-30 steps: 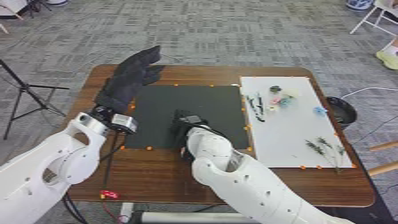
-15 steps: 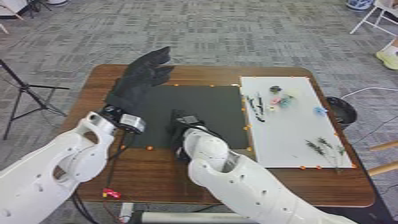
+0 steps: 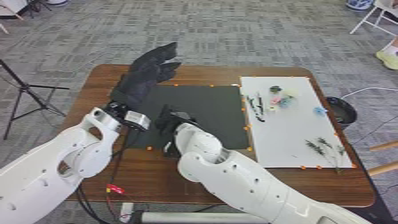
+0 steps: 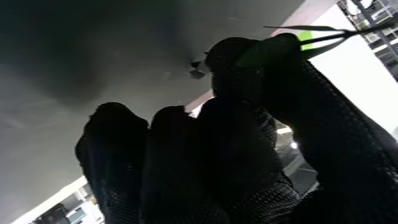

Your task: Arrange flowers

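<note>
Right hand point(image 3: 171, 121), near frame centre, pinches leafy stem point(image 4: 345, 35); left hand point(image 3: 136, 84), upper left, extends fingers loosely; flowers point(image 3: 320, 110) lie right.

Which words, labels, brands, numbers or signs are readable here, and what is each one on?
There are none that I can read.
White box at the robot's left wrist: any marking is too small to read.
Red tag by the table's near edge: too small to read.
White board with the flowers: no writing seen.
Stem in the right hand: no label seen.
</note>
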Controlling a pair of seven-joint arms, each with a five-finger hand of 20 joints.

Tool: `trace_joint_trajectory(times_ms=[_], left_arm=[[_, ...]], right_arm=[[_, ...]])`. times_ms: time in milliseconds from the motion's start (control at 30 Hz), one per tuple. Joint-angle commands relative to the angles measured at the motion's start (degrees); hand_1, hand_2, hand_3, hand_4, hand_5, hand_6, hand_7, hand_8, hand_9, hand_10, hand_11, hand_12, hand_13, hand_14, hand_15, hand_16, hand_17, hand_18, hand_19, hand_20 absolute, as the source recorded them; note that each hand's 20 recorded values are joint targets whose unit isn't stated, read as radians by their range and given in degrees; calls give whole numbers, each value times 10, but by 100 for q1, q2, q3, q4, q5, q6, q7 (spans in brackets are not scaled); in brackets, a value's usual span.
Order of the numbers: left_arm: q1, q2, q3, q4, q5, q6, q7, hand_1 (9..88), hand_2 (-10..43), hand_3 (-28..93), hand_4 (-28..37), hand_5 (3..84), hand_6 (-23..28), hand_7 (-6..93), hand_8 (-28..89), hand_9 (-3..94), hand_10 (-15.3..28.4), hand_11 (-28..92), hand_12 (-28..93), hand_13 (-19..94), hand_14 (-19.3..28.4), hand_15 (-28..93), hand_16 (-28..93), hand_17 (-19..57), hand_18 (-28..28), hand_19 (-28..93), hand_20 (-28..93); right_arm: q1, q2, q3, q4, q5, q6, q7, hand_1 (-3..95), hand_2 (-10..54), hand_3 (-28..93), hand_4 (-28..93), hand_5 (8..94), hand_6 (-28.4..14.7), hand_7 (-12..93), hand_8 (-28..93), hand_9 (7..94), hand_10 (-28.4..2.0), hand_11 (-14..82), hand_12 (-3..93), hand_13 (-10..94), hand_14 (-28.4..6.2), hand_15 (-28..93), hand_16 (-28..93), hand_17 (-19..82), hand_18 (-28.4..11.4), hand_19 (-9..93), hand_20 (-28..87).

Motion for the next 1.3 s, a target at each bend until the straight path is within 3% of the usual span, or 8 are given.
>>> trace_joint_trajectory(times_ms=[33,133,300,500,800,967,1100,1300], left_arm=[[-86,-148,0,1,5,-18,60,284,-54,654,-255,229,16,168,-81,172,96,138,190,159,126,242,63,-106,192,362,122],[-96,-196,3,34,-1,-55,48,284,-54,653,-254,228,16,169,-81,172,96,138,190,159,126,242,63,-106,192,362,122],[-105,-190,16,17,-10,-24,152,284,-54,652,-254,229,16,168,-82,172,96,137,191,159,126,242,63,-106,192,362,122],[-79,-204,-4,16,-12,-60,172,283,-55,655,-254,229,17,169,-82,172,95,138,192,159,126,241,63,-106,191,361,122],[-51,-194,-9,-3,-23,-36,218,284,-55,654,-255,229,17,168,-82,173,95,138,192,159,126,239,64,-106,191,361,122],[-87,-195,40,-15,-30,-8,289,283,-55,654,-255,229,17,168,-81,172,96,137,191,159,126,239,64,-106,192,361,123],[-76,-248,12,24,-16,-101,214,284,-54,654,-255,230,17,166,-81,172,96,137,191,159,126,239,64,-106,192,361,123],[-30,-230,-24,8,-19,-94,236,285,-54,654,-254,229,17,167,-81,172,96,136,191,159,126,239,63,-106,192,361,123]], right_arm=[[4,-215,-20,70,-145,-47,34,366,-10,841,-66,736,18,577,282,920,-54,656,502,890,-55,799,378,660,-169,932,744],[-54,-223,-14,105,-148,-106,39,367,-9,840,-67,737,17,575,281,920,-54,654,502,890,-54,798,378,660,-169,932,744],[-139,-256,-105,128,-235,-170,6,374,-9,835,-74,735,17,573,278,918,-53,650,501,889,-55,797,380,659,-170,932,744],[-295,-250,-116,80,-431,-269,-183,379,-6,827,-78,732,14,570,274,916,-53,647,501,885,-55,797,382,656,-168,932,743],[-260,-226,-264,78,-412,306,-625,387,-6,823,-90,727,10,568,272,910,-55,645,502,879,-58,797,381,648,-168,932,741],[-123,-269,-328,194,-613,339,-494,386,-6,824,-88,727,13,569,269,911,-55,646,500,880,-56,798,380,648,-167,932,741],[-11,-205,-358,336,-625,555,-227,386,-7,824,-87,726,13,570,267,911,-55,646,498,880,-55,798,379,648,-167,932,739],[8,-208,-358,415,-696,642,-136,385,-7,824,-85,727,13,570,265,911,-55,646,497,881,-56,798,378,649,-168,932,738]])
